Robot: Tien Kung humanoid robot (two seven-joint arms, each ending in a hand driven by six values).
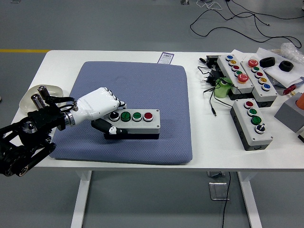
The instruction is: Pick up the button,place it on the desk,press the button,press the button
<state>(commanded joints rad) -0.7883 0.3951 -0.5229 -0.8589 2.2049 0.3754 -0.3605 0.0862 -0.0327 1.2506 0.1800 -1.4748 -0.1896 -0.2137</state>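
No writing can be read anywhere — a small printed card (166,58) at the desk's (118,58) far edge is too small to make out. The left hand (100,110), white with a black thumb, is closed around the left end of the button box (135,123): its fingers curl over the top beside the black button, the thumb pressed to the near side. The box — black, two green and one red button in a row — sits on the blue pad (137,85), toward its near edge. Three more button boxes (251,123) lie at the desk's right end, a dish (33,93) with two cylinders near the left edge.
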